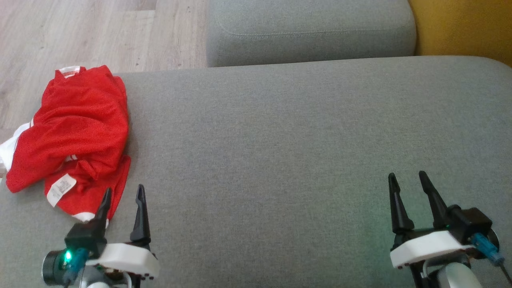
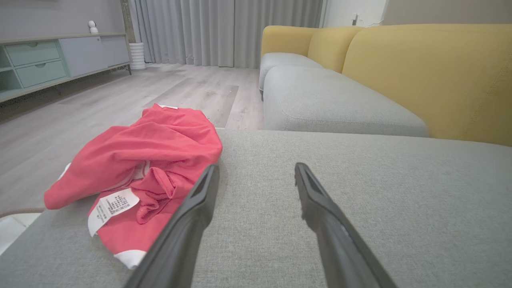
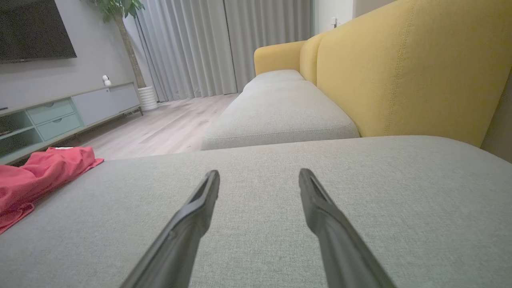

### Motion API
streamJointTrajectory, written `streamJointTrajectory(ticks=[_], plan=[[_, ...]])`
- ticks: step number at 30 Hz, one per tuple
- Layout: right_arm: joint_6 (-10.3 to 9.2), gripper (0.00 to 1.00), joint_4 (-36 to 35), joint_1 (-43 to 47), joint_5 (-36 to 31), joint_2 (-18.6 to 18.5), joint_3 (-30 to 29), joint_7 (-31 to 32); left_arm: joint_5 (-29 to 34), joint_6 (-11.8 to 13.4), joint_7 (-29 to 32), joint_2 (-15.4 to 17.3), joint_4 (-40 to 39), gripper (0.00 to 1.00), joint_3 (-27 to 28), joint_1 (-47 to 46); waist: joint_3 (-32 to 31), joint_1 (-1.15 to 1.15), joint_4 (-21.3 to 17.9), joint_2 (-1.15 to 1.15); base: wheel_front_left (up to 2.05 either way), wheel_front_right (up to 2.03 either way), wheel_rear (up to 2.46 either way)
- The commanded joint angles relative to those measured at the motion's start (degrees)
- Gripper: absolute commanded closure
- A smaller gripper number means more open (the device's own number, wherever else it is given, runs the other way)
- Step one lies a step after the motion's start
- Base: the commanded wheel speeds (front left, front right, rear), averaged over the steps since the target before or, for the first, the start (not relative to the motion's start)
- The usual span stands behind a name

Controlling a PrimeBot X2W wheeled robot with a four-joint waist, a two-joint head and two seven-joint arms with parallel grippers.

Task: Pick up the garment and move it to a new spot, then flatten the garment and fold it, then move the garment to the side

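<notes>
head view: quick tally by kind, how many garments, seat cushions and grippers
red garment: 1
grey seat cushions: 2 (near cushion, far cushion)
grippers: 2 (left gripper, right gripper)
total: 5

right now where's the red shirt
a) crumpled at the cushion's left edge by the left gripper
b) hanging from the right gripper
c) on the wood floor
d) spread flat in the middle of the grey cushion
a, the red shirt lies crumpled at the left edge of the grey cushion, just ahead of the open left gripper, not gripped
</notes>
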Motion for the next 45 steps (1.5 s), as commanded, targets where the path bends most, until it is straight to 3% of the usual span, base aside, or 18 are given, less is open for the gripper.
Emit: streamJointTrajectory(ticks=[1,6,30,36,45], plan=[[-0.04,0.00,-1.43,-0.67,-2.08,-0.28,0.88,-1.02,2.31,0.00,-0.93,0.98,-2.26,0.00,1.06,-1.16,-0.08,0.00,-0.07,0.00,0.00,0.00,0.00],[-0.04,0.00,-1.30,-0.59,-4.60,0.13,0.19,-1.83,5.47,-0.20,-1.73,0.95,-2.02,0.00,0.80,-0.96,-0.23,0.00,-0.32,0.00,0.00,0.00,0.00],[-0.04,0.00,-1.15,-1.16,-3.86,0.20,-1.25,-1.83,5.30,-1.02,-1.73,0.44,-1.14,0.00,1.61,-2.07,0.34,0.00,0.17,0.00,0.00,0.00,0.00],[-0.04,0.00,-1.57,-0.46,-3.49,0.26,-0.78,-1.83,5.09,-1.24,-1.73,0.29,-0.76,0.00,1.75,-2.20,0.02,0.00,3.77,0.00,0.00,0.00,0.00],[-0.04,0.00,-1.74,-0.77,-2.53,-0.02,3.56,-1.83,4.53,-1.31,-1.73,0.04,0.05,0.00,2.23,-1.71,-0.63,0.00,14.57,0.00,0.00,0.00,0.00]])
